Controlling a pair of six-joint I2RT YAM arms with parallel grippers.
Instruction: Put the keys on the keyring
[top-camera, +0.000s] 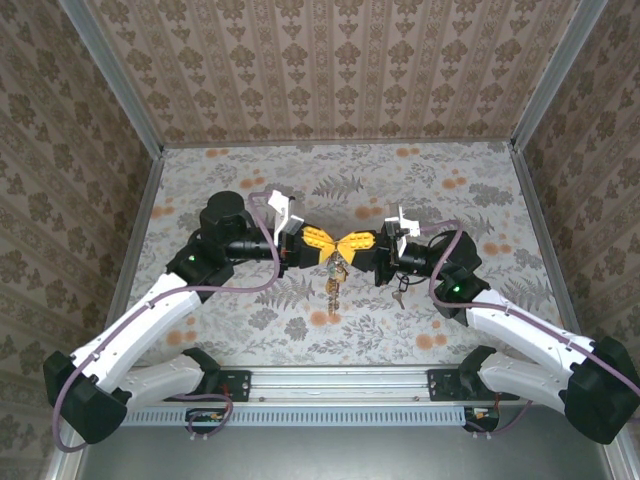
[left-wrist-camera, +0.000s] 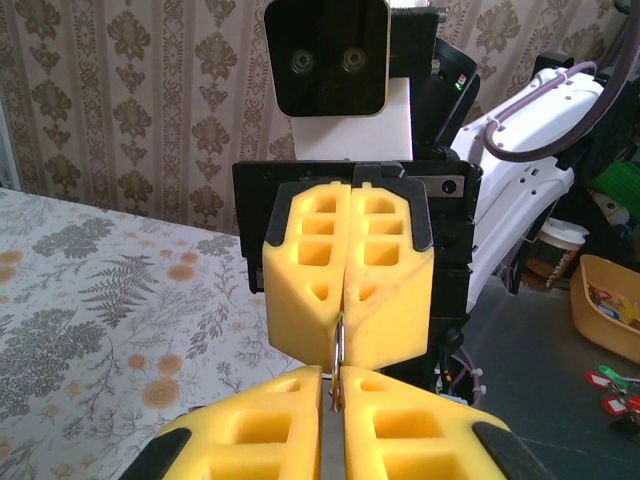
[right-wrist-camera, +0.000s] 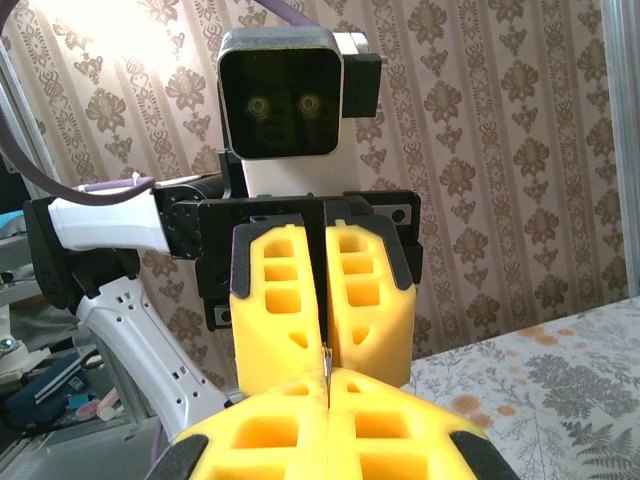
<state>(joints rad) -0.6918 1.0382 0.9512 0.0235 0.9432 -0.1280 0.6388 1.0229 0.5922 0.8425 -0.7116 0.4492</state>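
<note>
Running along the near table edge, a metal rail (top-camera: 340, 383) carries both arm bases. Just beyond it, at five o'clock from the meeting fingertips, a small dark object (top-camera: 398, 297) lies on the table (top-camera: 250, 190) beside the right arm. It looks like a small key on a ring.

Farther in, the keys (top-camera: 331, 291) dangle in a tight bunch at six o'clock below the keyring (top-camera: 337, 267). Their colours and number blur together from above.

Over them the left gripper (top-camera: 328, 246) and the right gripper (top-camera: 348, 246) meet tip to tip above mid-table. Each has its yellow fingers pressed narrowly together on the keyring.

From the left wrist the ring reads as a thin metal sliver bridging the two pairs of fingers, the rest hidden between the foam pads. From the right wrist it is a shorter glint, edge-on and hard to make out.

At twelve o'clock the patterned wall (top-camera: 330, 70) closes the back.
</note>
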